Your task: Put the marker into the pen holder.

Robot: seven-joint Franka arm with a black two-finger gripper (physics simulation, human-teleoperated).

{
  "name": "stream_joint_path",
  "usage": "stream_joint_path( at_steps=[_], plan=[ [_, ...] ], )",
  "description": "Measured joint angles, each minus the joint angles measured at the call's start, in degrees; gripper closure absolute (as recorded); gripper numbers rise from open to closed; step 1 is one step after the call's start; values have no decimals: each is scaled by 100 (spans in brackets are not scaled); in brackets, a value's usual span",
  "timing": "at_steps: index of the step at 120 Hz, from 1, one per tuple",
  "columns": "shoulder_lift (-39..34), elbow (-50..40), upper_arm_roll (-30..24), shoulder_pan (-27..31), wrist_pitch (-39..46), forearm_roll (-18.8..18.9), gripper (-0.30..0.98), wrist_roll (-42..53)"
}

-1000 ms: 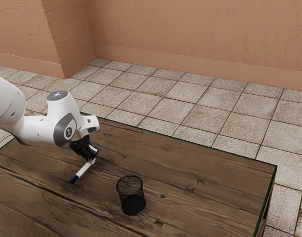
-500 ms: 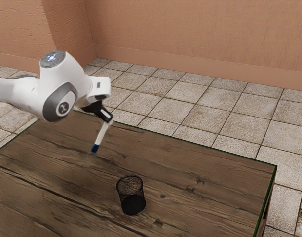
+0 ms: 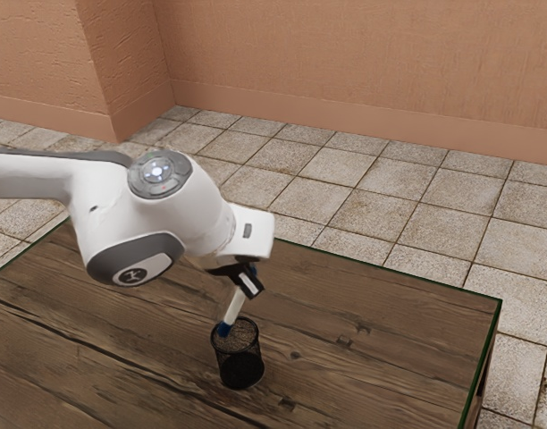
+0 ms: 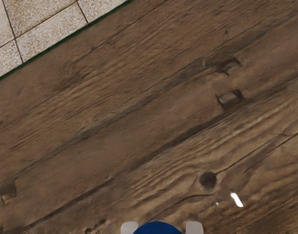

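The marker [image 3: 232,307] is at the mouth of the pen holder [image 3: 241,368], blue end [image 3: 223,329] lowest, and its body leans so that the upper part lies toward the exterior view's right. The change is one of position: half a second earlier it hangs well apart from the holder, over the part of the table nearer the floor tiles; now its blue end overlaps the open top, toward the exterior view's left of the opening. Whether that end is just above the rim or already slightly inside cannot be determined. The marker is not released, and the task is judged close to done, with insertion the step in hand.

Jaws: closed in on the marker's upper part, parted only by its thickness, with nothing else in their hold. In the wrist view, pads [image 4: 129,227] stand either side of something blue, consistent with that grip.

The holder is upright on the wooden surface [image 3: 372,357], in the same spot as in the earlier pictures. The arm [image 3: 99,183] reaches farther toward the exterior view's right than half a second earlier, carrying the marker with it.

Assessment: the next move calls for a small centring correction, a steeper marker if possible, then a lowering and release. Risk noted: with the present lean, the blue end could catch the rim and tip or push the light-looking holder
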Motion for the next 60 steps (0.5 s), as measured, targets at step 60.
stream_joint_path(
  at_steps=[60],
  plan=[
    [744, 173, 180, 223, 301, 507, 76, -1280]
  ],
)
